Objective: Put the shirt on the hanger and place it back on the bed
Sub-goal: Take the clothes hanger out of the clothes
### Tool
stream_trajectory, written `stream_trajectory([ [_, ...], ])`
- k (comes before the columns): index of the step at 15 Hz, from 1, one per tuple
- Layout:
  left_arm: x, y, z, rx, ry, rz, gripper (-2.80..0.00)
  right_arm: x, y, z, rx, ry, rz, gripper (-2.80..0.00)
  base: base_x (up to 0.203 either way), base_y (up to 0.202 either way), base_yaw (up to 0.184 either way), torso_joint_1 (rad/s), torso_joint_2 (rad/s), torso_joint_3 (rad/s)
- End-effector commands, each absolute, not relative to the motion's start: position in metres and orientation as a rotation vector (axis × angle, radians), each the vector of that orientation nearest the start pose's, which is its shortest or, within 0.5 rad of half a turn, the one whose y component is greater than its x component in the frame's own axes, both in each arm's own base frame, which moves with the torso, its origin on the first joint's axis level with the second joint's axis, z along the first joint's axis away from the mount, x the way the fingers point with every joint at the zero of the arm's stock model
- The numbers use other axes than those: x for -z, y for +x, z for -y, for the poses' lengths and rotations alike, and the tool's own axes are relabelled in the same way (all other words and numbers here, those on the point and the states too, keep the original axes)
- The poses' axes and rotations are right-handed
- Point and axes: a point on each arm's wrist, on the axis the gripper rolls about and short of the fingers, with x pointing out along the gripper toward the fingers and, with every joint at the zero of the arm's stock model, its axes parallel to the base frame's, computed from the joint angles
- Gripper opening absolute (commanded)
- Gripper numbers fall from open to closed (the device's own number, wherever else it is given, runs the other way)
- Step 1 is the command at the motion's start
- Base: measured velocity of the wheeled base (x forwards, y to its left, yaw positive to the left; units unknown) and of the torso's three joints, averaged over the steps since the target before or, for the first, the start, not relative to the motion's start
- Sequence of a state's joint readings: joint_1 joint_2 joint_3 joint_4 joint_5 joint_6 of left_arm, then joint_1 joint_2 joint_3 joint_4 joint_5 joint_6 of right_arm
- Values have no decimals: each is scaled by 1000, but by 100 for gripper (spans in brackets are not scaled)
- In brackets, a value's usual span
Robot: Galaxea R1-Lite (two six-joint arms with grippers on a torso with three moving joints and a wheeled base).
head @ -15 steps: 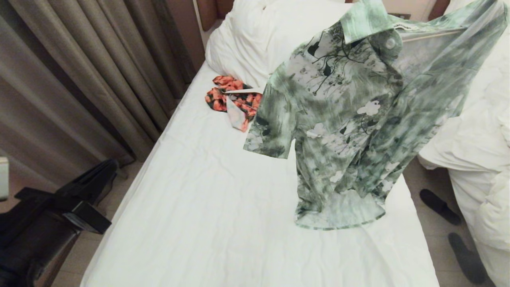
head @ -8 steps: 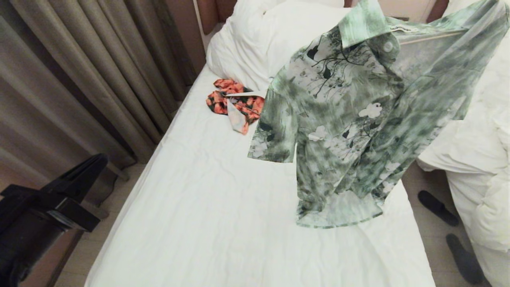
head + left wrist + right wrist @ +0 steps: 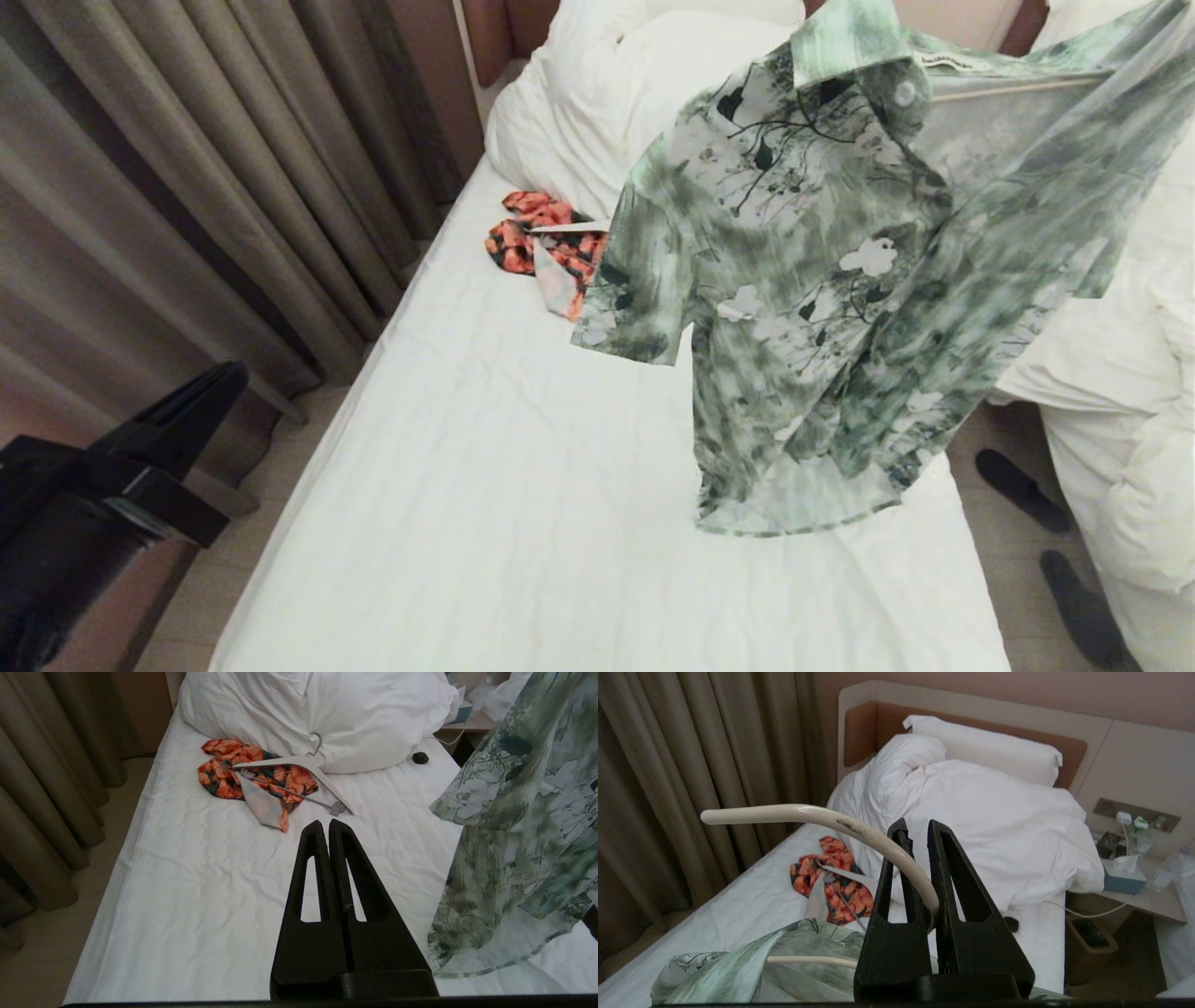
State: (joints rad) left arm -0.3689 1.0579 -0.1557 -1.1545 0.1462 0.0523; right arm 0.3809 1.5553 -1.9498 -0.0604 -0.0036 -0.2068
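The green-and-white flowered shirt (image 3: 840,280) hangs on the cream wire hanger (image 3: 1008,89) above the right side of the bed (image 3: 513,513), its hem low over the white sheet. In the right wrist view, my right gripper (image 3: 920,823) is shut on the curved hook of the hanger (image 3: 808,814), with the shirt (image 3: 738,961) draped below it. This gripper is outside the head view. My left gripper (image 3: 229,378) sits low at the left beside the bed, shut and empty. In its own view the left gripper (image 3: 325,823) points over the sheet, with the shirt (image 3: 523,826) hanging apart from it.
An orange-and-black garment (image 3: 546,247) lies under a thick white hanger (image 3: 299,763) near the bunched duvet (image 3: 607,103). Curtains (image 3: 187,187) line the left. A neighbouring bed (image 3: 1120,373) and dark slippers (image 3: 1027,485) are on the right. A bedside table (image 3: 1134,896) and bin (image 3: 1090,942) stand beyond.
The whole head view has shifted a little, so the camera moved. The shirt still hangs from the hanger in the same grip, swaying slightly. Both grippers stay shut.
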Motion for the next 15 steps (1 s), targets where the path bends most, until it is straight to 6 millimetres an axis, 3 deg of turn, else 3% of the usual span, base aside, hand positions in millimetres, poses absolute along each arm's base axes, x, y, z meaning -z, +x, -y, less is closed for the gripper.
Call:
stream_trajectory([
  [1,-196,113,40,215,-14,251,-280,-483,202,-82,-327,-113,490,-280,0,0,0,55,-141,-59],
  [6,-196,113,40,219,-15,250,-280,-483,195,-79,-335,-114,486,-280,0,0,0,0,0,0],
  [11,-198,109,39,220,-40,266,-280,-499,166,-77,-378,-100,578,-280,0,0,0,0,0,0],
  [15,-200,106,38,217,-43,280,-280,-502,162,-77,-389,-129,601,-280,0,0,0,0,0,0],
])
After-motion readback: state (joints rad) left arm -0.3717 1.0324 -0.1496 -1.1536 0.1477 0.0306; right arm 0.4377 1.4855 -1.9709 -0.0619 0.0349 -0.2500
